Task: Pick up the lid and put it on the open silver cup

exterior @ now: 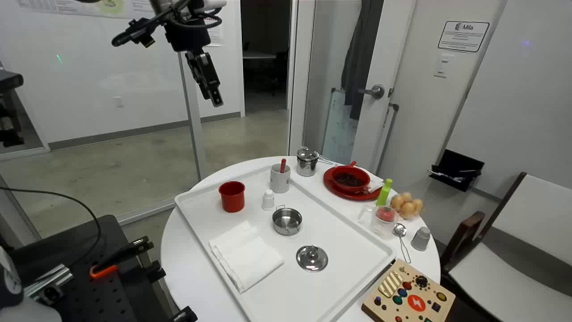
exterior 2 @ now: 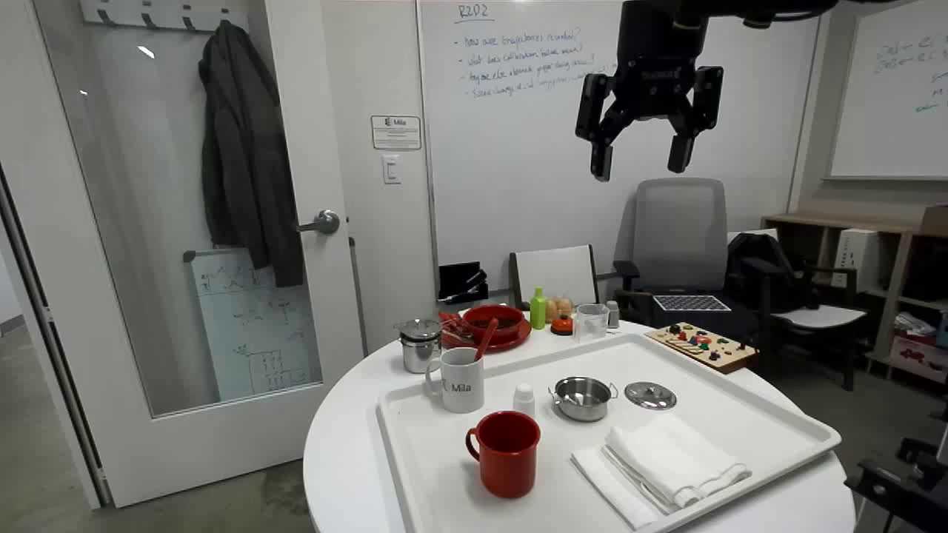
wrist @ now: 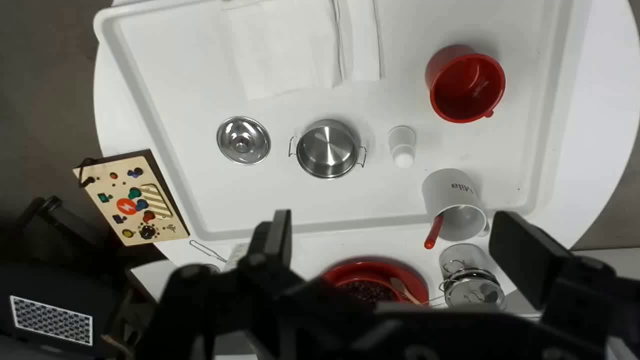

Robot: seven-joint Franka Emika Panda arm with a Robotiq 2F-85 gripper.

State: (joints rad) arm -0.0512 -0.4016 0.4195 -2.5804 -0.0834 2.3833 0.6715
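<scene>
The lid (exterior: 312,258) is a small round shiny silver disc with a knob at its centre. It lies flat on the white tray (exterior: 353,279), also in the exterior view (exterior 2: 650,395) and the wrist view (wrist: 243,140). The open silver cup (exterior: 287,221), short and wide with two wire handles, stands upright beside it, apart from it. The cup also shows in the exterior view (exterior 2: 583,400) and the wrist view (wrist: 328,150). It looks empty. My gripper (exterior 2: 640,169) is open and empty, high above the table; its fingers frame the wrist view's lower part (wrist: 392,225).
On the tray stand a red cup (exterior: 232,197), a white shaker (exterior: 268,200), a white mug (exterior: 280,179) with a red handle inside, and a folded white napkin (exterior: 246,257). Beyond it are a lidded silver container (exterior: 307,162), red bowl (exterior: 351,179) and wooden button board (exterior: 409,293).
</scene>
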